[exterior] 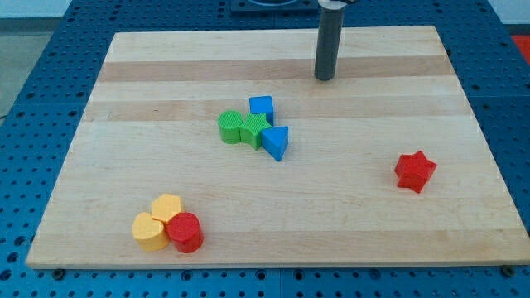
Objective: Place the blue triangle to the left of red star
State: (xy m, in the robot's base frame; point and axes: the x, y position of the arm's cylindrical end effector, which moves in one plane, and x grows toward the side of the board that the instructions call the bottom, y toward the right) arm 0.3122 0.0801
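My tip (324, 79) behind and right of blue triangle (277, 142), red star (414, 171) far right.

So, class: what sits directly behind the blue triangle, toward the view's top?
The blue cube stands behind the blue triangle, with a green block touching beside it. Their lower faces are partly covered.

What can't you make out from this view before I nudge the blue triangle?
- Green blocks, camera view: pressed together, shapes unclear; whether the blue triangle touches them is unclear.
- Blue block: partly hidden behind the green ones.
- Yellow blocks: overlapping, outlines uncertain.
- Rod above my tip: cut off by the view's top.
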